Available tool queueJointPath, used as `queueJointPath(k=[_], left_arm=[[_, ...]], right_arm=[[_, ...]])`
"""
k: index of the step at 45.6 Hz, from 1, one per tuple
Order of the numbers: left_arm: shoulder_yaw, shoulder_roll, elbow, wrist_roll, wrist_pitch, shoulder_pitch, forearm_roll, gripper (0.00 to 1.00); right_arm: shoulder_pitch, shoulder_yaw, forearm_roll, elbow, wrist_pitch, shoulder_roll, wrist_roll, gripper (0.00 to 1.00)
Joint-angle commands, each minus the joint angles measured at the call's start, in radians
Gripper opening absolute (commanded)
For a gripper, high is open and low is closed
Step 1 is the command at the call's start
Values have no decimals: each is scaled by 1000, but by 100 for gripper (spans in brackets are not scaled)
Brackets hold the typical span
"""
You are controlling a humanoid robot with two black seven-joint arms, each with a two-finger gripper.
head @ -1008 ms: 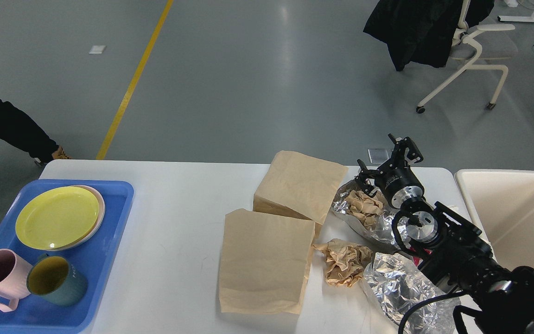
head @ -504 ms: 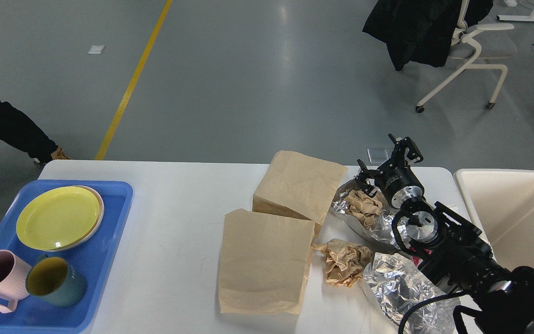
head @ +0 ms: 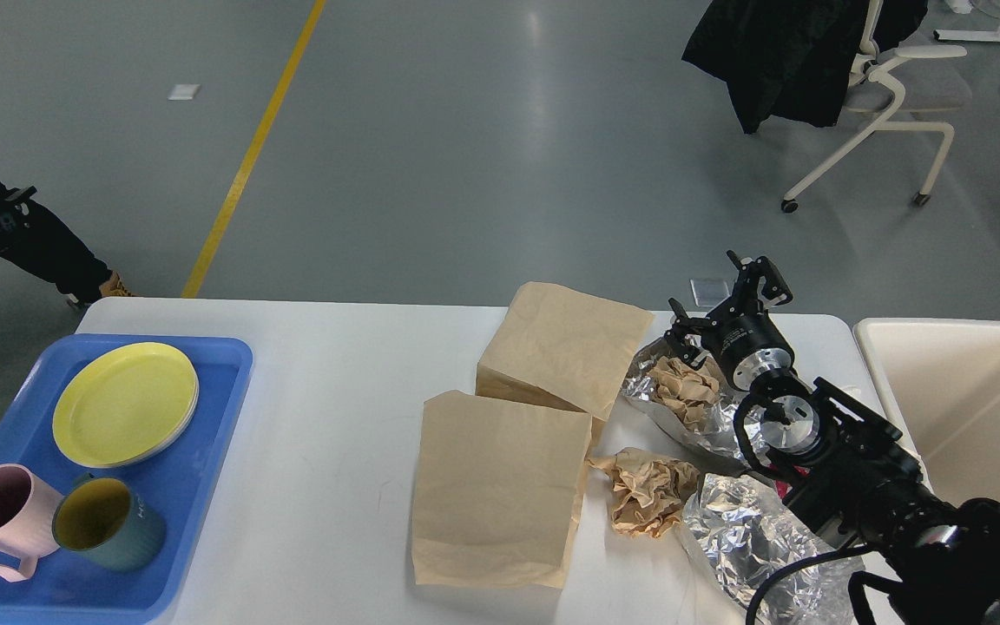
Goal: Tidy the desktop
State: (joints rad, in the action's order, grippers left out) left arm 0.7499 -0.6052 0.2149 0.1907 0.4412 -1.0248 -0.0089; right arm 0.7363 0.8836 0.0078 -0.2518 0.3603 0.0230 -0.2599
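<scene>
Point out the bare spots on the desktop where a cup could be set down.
The widest bare stretch of the desktop lies between the blue tray and the near paper bag. A bare strip runs along the far edge, left of the far paper bag. The right end is crowded: crumpled paper, foil and the right tool.

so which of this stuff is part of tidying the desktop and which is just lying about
Part of the job:
- desktop
- two brown paper bags
- crumpled brown paper
- foil wrappers
- cream bin
- right end effector

Just lying about:
- office chair with black jacket
- blue tray of dishes, already sorted
</scene>
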Motion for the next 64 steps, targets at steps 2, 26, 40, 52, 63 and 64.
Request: queueJointPath(k=[2,26,40,52,63,64], left_arm=[[3,74,0,-2,-3,26,-2,96],[3,280,1,-4,14,144,-2,96],[-6,285,1,-2,14,149,0,96],[5,289,3,-4,14,157,-2,96],[9,312,1,-5,14,158,-3,96],[9,314,3,-5,14,158,-3,96]], right_arm=[[0,0,0,-1,0,0,1,100],[-2,0,0,-1,0,0,-1,100],[0,0,0,-1,0,0,1,100],[-2,0,0,-1,0,0,-1,100],[0,0,0,-1,0,0,1,100],[0,0,0,-1,0,0,1,100]])
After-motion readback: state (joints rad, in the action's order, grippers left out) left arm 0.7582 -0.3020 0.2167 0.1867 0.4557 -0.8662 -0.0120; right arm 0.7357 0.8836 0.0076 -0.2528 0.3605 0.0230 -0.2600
